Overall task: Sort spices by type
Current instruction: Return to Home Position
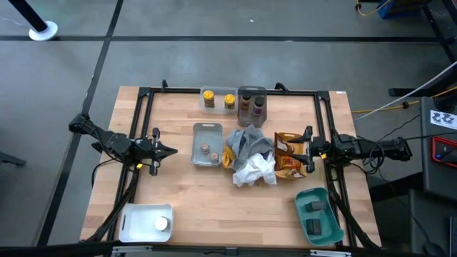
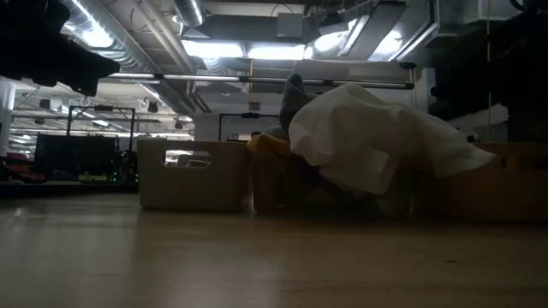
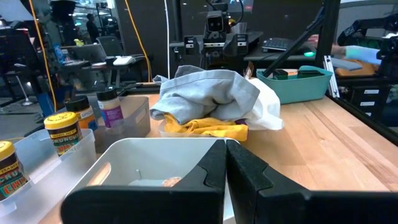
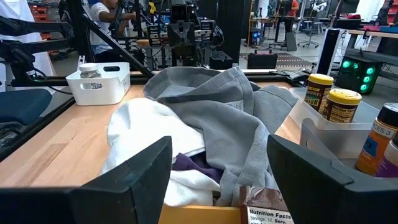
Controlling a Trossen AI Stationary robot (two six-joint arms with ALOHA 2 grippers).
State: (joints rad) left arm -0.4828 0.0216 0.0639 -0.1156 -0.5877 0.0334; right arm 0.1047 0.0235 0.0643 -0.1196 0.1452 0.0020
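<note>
Both arms hover well above the table's sides: the left gripper (image 1: 170, 150) is pinched together with nothing in it, and the right gripper (image 1: 308, 151) is spread wide and empty, with the brown packets (image 1: 289, 158) just ahead of it. Those packets look light, crinkly and floppy, so I'd pinch one by a top edge, not the belly, and mind the grey cloth (image 1: 246, 141) and white cloth (image 1: 255, 171) heaped against them. Up at the back, yellow jars (image 1: 218, 100) stand in the clear tray (image 1: 202, 91) and dark jars (image 1: 251, 107) in the dark grey tray (image 1: 251, 89) beside it. They look rigid and smooth-sided, probably slippery, so grip across the body just under the lid. Tiny pots (image 1: 208, 151) sit in the pale grey tray (image 1: 207, 128): light and easy to tip. Dark tins (image 1: 314, 216) lie flat in the teal tray (image 1: 303, 196); take those by the edges. The table (image 1: 214, 207) is pale wood, level, inside a black frame (image 1: 143, 96). Beyond it is a workshop, with ducts and strip lights overhead and a person (image 4: 109, 18) at the benches behind
</note>
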